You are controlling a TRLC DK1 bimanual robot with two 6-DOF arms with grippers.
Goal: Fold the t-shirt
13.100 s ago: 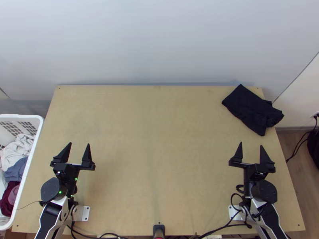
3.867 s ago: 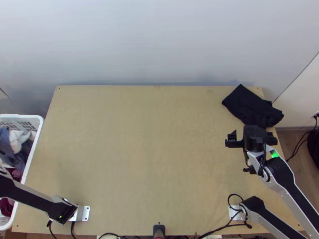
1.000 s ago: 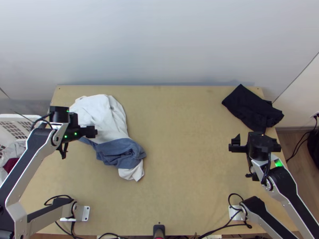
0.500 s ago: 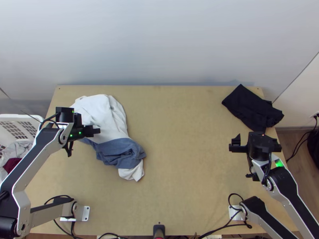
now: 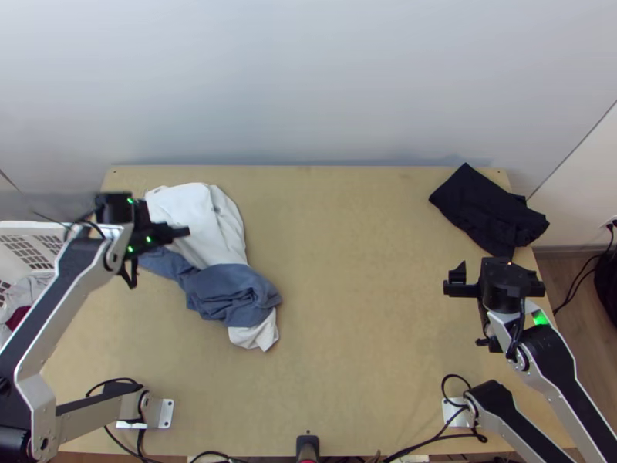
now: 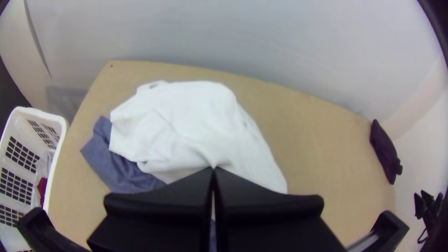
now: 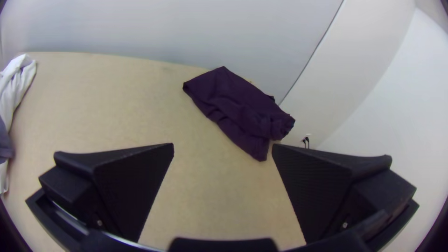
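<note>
In the top view, a white cloth (image 5: 204, 224) lies loosely bunched on the table's left half, with a crumpled blue cloth (image 5: 231, 293) across its near part. My left gripper (image 5: 173, 232) is above their left side. In the left wrist view, the white cloth (image 6: 186, 126) and blue cloth (image 6: 121, 170) lie below and beyond my left gripper (image 6: 213, 170), whose fingers are pressed together on a bit of the white cloth. Over the table's right side is my right gripper (image 5: 493, 285). The right wrist view shows my right gripper (image 7: 223, 151) with fingers wide apart, holding nothing.
A roughly folded black cloth (image 5: 486, 208) rests at the far right corner, partly over the table's edge. A white basket (image 5: 31, 228) with more clothes stands beside the left edge. Bare wood (image 5: 347, 270) separates the cloths. Cables (image 5: 432, 440) run along the near edge.
The white and blue cloths have come onto the table since the older frames. Over the last half second, my left gripper shifted left and slightly toward the far edge. My right arm stayed nearly still.
</note>
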